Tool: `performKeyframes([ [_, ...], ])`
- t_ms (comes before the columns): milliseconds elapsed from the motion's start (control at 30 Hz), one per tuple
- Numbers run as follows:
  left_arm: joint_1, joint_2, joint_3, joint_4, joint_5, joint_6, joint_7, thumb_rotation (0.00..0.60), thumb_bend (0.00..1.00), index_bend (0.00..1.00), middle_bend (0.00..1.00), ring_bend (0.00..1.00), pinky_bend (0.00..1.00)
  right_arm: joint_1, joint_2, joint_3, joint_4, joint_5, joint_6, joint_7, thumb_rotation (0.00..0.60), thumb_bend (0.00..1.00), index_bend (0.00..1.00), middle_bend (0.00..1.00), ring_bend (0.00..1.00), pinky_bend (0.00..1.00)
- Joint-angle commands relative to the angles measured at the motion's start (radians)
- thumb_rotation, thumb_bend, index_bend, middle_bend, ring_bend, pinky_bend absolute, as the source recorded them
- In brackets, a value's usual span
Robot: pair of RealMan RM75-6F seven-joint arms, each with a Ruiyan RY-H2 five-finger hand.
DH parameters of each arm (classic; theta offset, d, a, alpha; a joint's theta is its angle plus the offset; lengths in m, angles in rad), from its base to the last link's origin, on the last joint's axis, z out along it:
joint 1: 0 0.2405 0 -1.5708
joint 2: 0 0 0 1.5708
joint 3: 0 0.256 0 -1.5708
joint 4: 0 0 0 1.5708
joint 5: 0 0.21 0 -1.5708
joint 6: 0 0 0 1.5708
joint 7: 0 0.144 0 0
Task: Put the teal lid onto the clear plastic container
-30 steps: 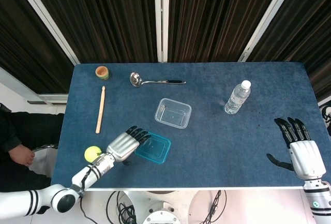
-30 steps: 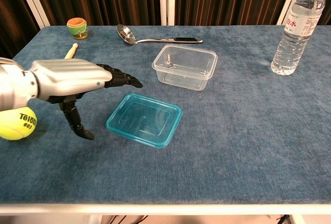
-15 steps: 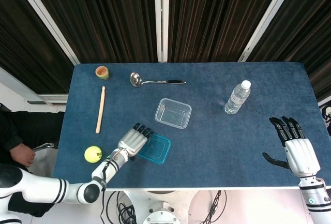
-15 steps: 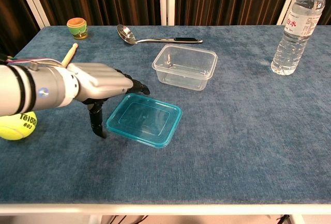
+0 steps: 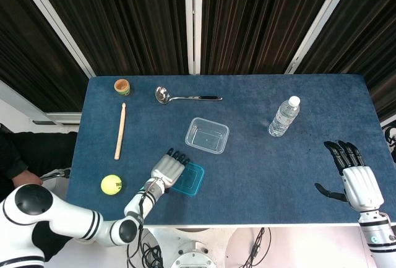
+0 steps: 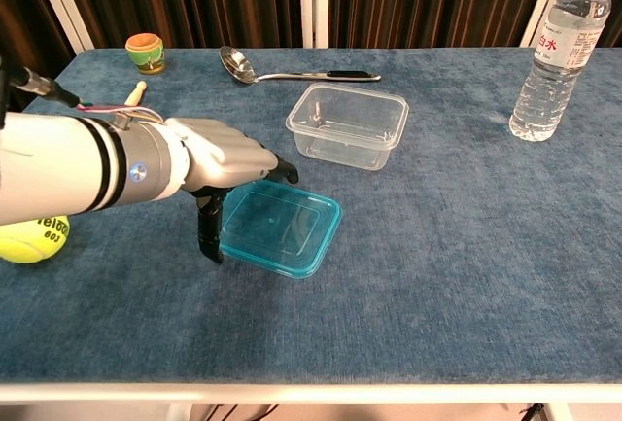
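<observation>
The teal lid (image 5: 190,179) (image 6: 284,228) lies flat on the blue table, just in front of the clear plastic container (image 5: 207,135) (image 6: 348,124), which stands open and empty. My left hand (image 5: 168,168) (image 6: 219,154) reaches over the lid's left edge: its fingers stretch above the far-left corner and the thumb points down beside that edge, hiding it. I cannot see a firm grip on the lid. My right hand (image 5: 357,178) hovers at the table's front right corner with its fingers spread and nothing in it; only the head view shows it.
A yellow tennis ball (image 5: 111,184) (image 6: 34,236) sits left of my left arm. A water bottle (image 5: 284,117) (image 6: 562,52) stands at the right. At the back lie a metal spoon (image 5: 185,97) (image 6: 292,73), a wooden stick (image 5: 120,131) and a small orange-green cup (image 5: 122,86) (image 6: 144,52).
My left hand has moved right, from beside the lid to over its left edge, with the thumb coming in against that edge. The lid and my right hand have hardly moved.
</observation>
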Motion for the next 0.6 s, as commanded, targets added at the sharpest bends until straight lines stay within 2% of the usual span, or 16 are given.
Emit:
performKeyframes([
  [33, -0.009, -0.009, 0.005, 0.010, -0.008, 0.001, -0.007, 0.600, 0.02, 0.10, 0.02, 0.00, 0.02, -0.003, 0.000, 0.002, 0.007, 0.000, -0.004, 0.012, 0.600, 0.10, 0.00, 0.09, 0.00, 0.03],
  [267, -0.032, -0.022, 0.020, 0.032, -0.028, -0.007, -0.019, 0.600, 0.13, 0.13, 0.03, 0.00, 0.03, -0.008, -0.001, 0.008, 0.013, -0.003, -0.008, 0.025, 0.600, 0.10, 0.00, 0.09, 0.00, 0.03],
  [400, -0.025, -0.022, 0.037, 0.027, 0.020, 0.008, -0.040, 0.600, 0.23, 0.23, 0.14, 0.02, 0.03, -0.008, -0.003, 0.010, 0.017, -0.001, -0.016, 0.037, 0.600, 0.10, 0.00, 0.09, 0.00, 0.03],
  [600, 0.004, 0.025, 0.065, -0.037, 0.110, 0.034, -0.090, 0.600, 0.26, 0.30, 0.21, 0.07, 0.04, -0.007, -0.003, 0.016, 0.015, -0.006, -0.021, 0.041, 0.600, 0.10, 0.00, 0.09, 0.00, 0.03],
])
